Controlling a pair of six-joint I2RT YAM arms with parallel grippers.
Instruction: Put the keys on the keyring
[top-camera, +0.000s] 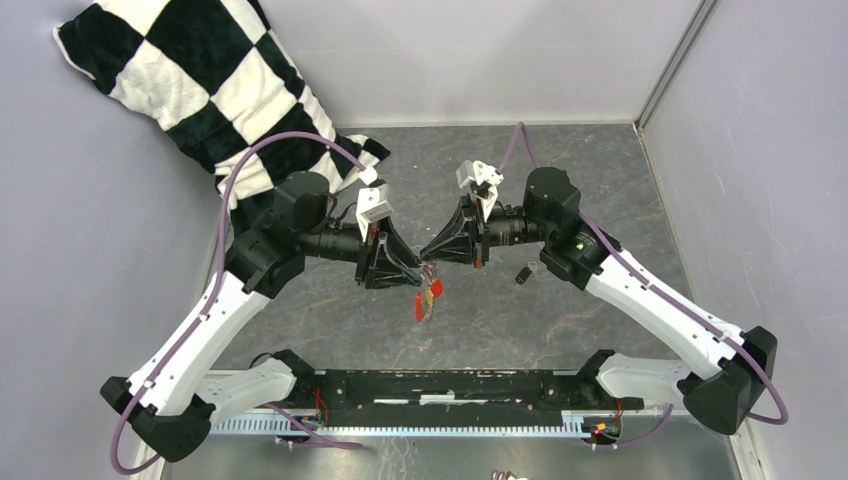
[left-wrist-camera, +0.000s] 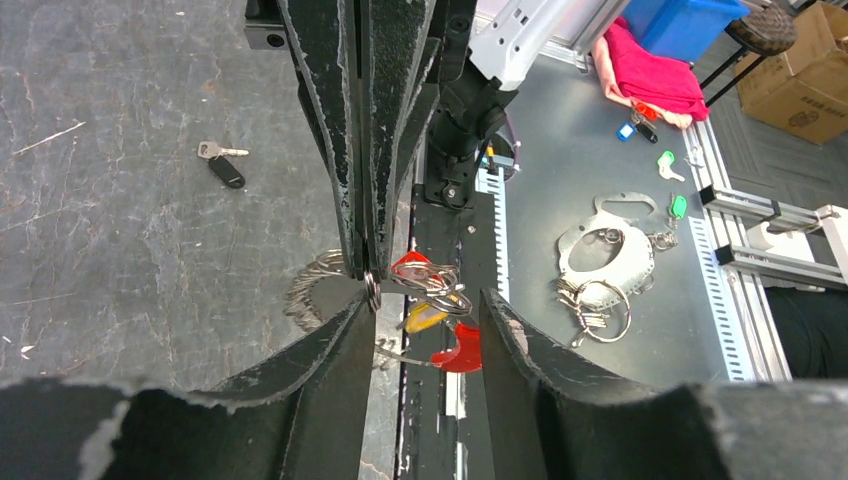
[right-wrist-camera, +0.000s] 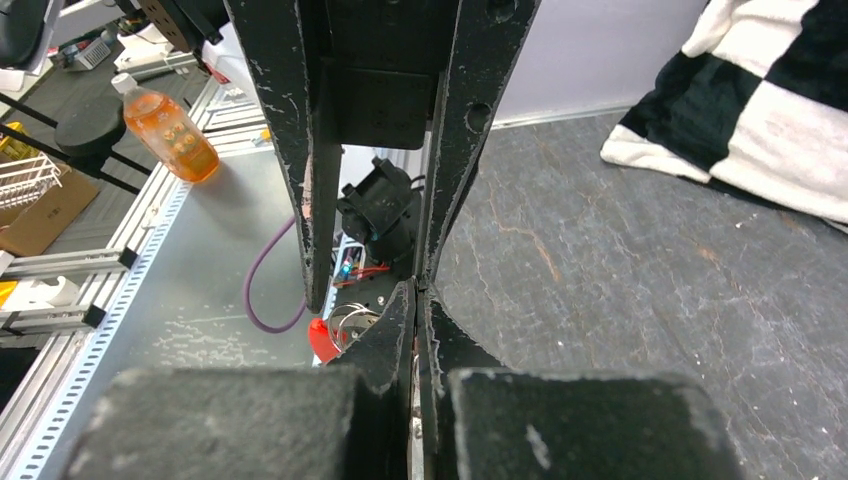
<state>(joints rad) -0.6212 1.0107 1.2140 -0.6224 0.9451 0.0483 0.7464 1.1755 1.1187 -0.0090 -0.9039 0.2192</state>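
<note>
The black-headed key (left-wrist-camera: 222, 165) lies loose and flat on the grey table (top-camera: 600, 180). Its short silvery blade runs crosswise in the left wrist view, and the black head slants away from one end of the blade. To the left of this key in the overhead view, near it but clear of it and lifted off the table, is the keyring (left-wrist-camera: 373, 291). The right gripper (left-wrist-camera: 365, 275) pinches it at the very tips of its pressed-together fingers. The ring is seen nearly edge-on, and its wire loops trail away from the black-headed key. From those loops two red keys (left-wrist-camera: 462, 350) and a yellow key (left-wrist-camera: 425, 318) dangle, the bunch's long axis running toward the arms' bases in the overhead view. On the far side of the keyring from the black-headed key, the left gripper (left-wrist-camera: 425, 300) faces the right one tip to tip. Its fingers (left-wrist-camera: 330, 350) are spread on either side of the bunch and hold nothing.
</note>
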